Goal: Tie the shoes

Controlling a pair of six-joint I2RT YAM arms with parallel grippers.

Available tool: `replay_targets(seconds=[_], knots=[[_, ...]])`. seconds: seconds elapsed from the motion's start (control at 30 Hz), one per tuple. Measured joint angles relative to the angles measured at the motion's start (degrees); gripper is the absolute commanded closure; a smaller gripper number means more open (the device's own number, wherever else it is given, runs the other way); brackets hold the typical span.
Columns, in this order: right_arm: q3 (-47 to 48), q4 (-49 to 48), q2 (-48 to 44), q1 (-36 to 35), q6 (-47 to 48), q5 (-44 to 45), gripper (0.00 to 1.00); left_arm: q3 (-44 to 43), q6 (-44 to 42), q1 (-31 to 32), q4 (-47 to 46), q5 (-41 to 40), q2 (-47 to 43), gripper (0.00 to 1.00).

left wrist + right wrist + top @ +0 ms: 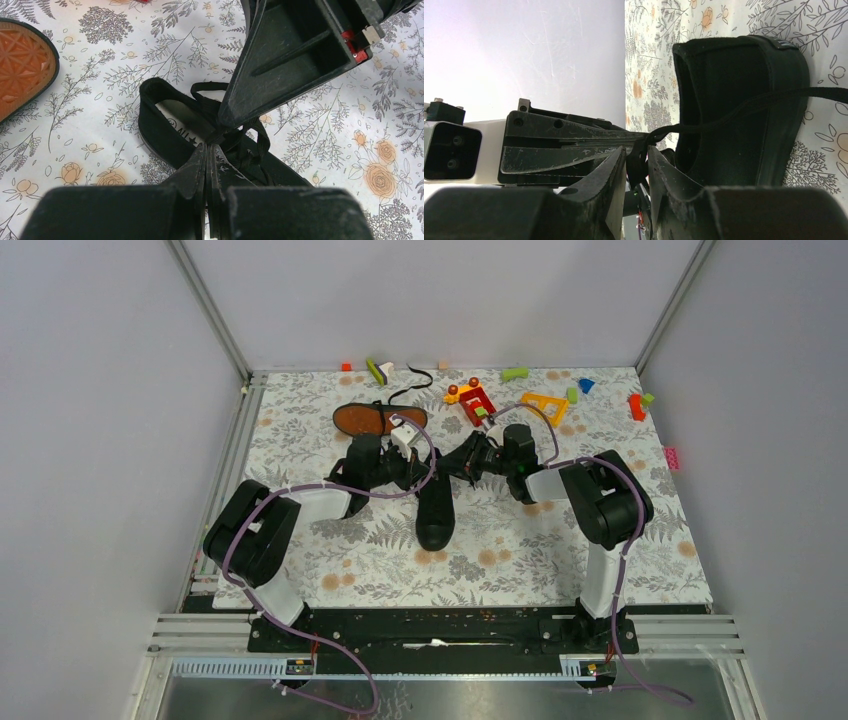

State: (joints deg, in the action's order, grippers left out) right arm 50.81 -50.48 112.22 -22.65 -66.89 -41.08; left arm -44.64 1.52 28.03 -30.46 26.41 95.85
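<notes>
One black shoe [435, 512] stands upright mid-mat, toe toward me. The other shoe [378, 418] lies overturned behind it, orange sole up. Both grippers meet over the upright shoe's opening. My left gripper [209, 146] is shut, and a thin black lace [260, 142] runs out of its tips. In the right wrist view that lace [744, 107] stretches taut across the shoe's heel [744, 115] from the left gripper [644, 136]. My right gripper [636, 154] has its jaws a little apart, with a dark strand of lace lying in the gap. The right gripper [226, 121] points nearly level across the shoe's opening.
Small toy blocks lie along the back of the flowered mat [560, 550]: a red and yellow piece [475, 400], an orange triangle [545, 405], a red one [637, 405]. A pink block [672, 457] sits at the right edge. A loose black lace [415, 385] lies behind the overturned shoe.
</notes>
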Motion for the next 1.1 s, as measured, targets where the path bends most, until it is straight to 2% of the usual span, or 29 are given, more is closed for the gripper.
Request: replay_targets(seconds=[0.2,0.33,0.4,0.5,0.53,0.67,0.87,0.93,0.97,1.1], knots=[[0.00,1.01,0.00,-0.24,0.33,0.02,0.73,-0.02,0.46,0.00,-0.02,-0.02,0.00,1.00],[0.00,1.03,-0.02,-0.28,0.57,0.04,0.82,-0.02,0.52,0.02,-0.04,-0.02,0.00,1.00],[0.00,1.18,-0.09,-0.28,0.63,0.07,0.85,-0.02,0.55,0.04,-0.02,-0.02,0.00,0.96],[0.00,1.64,-0.50,-0.28,1.01,0.07,0.99,-0.02,0.61,0.04,0.17,-0.07,-0.28,0.86],[0.02,1.92,-0.74,-0.28,1.20,0.04,1.00,-0.02,0.70,0.04,0.44,-0.20,-0.61,0.82],[0.02,2.47,-1.92,-0.28,2.16,0.02,1.00,0.68,1.31,0.07,1.46,-2.43,-4.76,0.64],[0.02,2.49,-2.58,-0.48,3.30,-0.04,1.00,3.28,5.84,-0.28,4.44,-9.57,-16.61,0.34],[0.02,2.29,-2.58,-0.68,3.54,-0.11,1.00,2.60,9.22,-1.36,6.60,-10.27,-18.34,0.13],[0.02,2.14,-2.60,-0.81,3.72,-0.11,1.00,1.64,11.54,-2.27,8.13,-10.01,-18.49,0.10],[0.02,1.75,-3.02,-1.53,4.70,-0.15,1.00,-5.64,20.17,-5.35,16.87,-9.07,-15.39,0.22]])
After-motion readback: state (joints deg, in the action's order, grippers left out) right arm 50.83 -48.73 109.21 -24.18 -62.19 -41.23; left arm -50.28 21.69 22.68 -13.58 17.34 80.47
